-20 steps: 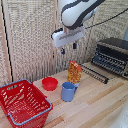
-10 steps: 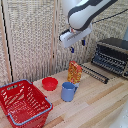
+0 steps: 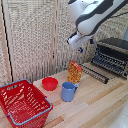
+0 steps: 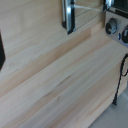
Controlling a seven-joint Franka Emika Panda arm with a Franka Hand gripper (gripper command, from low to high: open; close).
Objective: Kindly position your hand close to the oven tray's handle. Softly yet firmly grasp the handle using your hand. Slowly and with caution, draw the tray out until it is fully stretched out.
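Light wooden plank table (image 3: 100, 107), grain running lengthwise, surface unmarked. Resting directly on it: a red plastic wire-style basket with a grey handle (image 3: 22, 102) at the exterior view's left; a small red bowl (image 3: 49, 83); a blue mug (image 3: 68, 91) just beside the bowl; an upright orange patterned packet (image 3: 75, 72) behind the mug; a boxy black toaster oven (image 3: 112, 55) at the exterior view's right, its dark-edged clear glass door lowered over the tabletop.
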